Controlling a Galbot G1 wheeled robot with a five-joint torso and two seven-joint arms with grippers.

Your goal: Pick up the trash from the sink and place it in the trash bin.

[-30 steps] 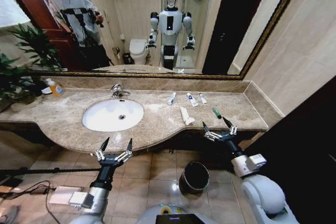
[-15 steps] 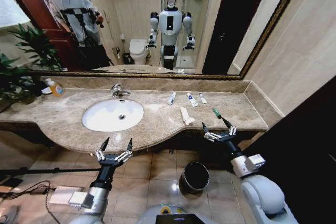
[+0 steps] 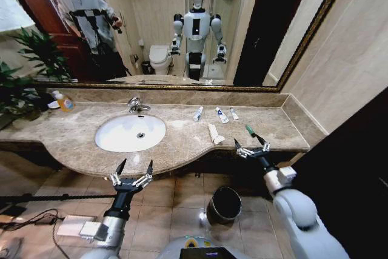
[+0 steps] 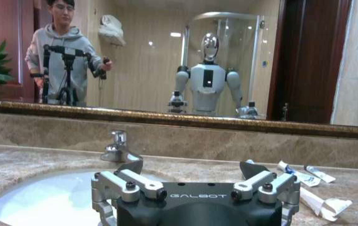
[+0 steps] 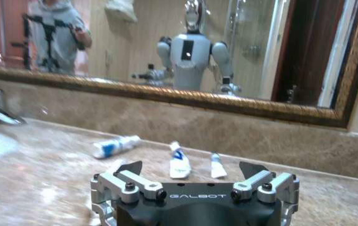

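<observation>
The white oval sink (image 3: 121, 136) lies in the beige marble counter, and its basin holds nothing. The trash lies on the counter to its right: three small white tubes (image 3: 198, 114) (image 3: 222, 115) (image 3: 234, 114), a larger white tube (image 3: 215, 134) and a small dark green piece (image 3: 250, 130). My right gripper (image 3: 250, 145) hovers open at the counter's front edge, just short of the green piece. The right wrist view has this gripper (image 5: 191, 167) facing the small tubes (image 5: 179, 160). My left gripper (image 3: 132, 171) hangs open above the counter edge in front of the sink (image 4: 41, 200). The black trash bin (image 3: 224, 204) stands on the floor between the arms.
A chrome faucet (image 3: 136, 105) stands behind the basin. A yellow-orange soap bottle (image 3: 63, 101) and a plant (image 3: 24, 71) are at the far left. A large mirror (image 3: 182, 28) backs the counter; a side wall closes its right end.
My right gripper has edged slightly toward the counter and the forearm behind it has swung inward. The left arm and the trash have not moved.
</observation>
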